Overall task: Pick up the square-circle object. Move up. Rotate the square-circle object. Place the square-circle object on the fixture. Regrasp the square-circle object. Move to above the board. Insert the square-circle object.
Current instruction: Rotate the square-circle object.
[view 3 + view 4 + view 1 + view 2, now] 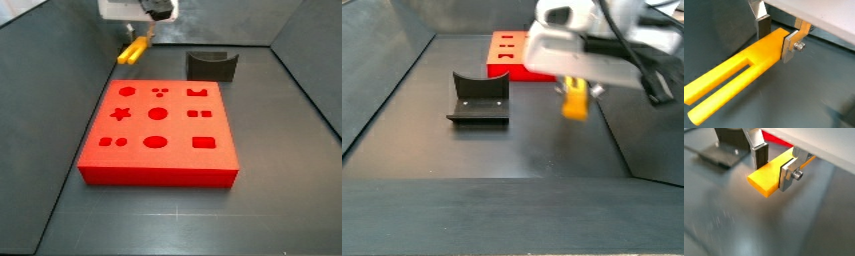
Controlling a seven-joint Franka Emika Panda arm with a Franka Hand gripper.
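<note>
Two-finger silver-plate gripper (775, 36) clamped on smooth yellow-orange forked bar (734, 80), raised off dark floor. Flat red board with shaped holes (159, 132) and black notched fixture (478, 98) apart.

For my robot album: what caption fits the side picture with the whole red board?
Gripper holds the yellow bar beyond the red board.

Dark grey floor (281, 200) with red board (160, 135), fixture (211, 66), gripper (143, 35) above
</note>
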